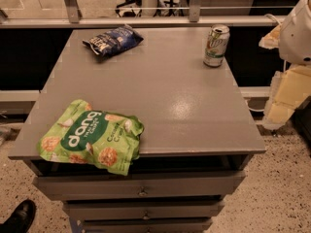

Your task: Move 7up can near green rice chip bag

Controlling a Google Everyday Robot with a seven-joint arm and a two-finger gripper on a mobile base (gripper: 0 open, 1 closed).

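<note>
The 7up can (pixel 216 45) stands upright near the far right corner of the grey table (pixel 170 96). The green rice chip bag (pixel 91 136) lies flat at the near left corner, hanging slightly over the front edge. My gripper (pixel 285 97) hangs off the table's right side, with its white arm housing (pixel 297 30) above it. It is to the right of the can and a little nearer, apart from it, and holds nothing that I can see.
A dark blue snack bag (pixel 112 40) lies at the far left of the table. Drawers (pixel 141 186) run below the front edge. A rail (pixel 146 21) runs behind the table. A black shoe (pixel 18 216) shows at the bottom left on the floor.
</note>
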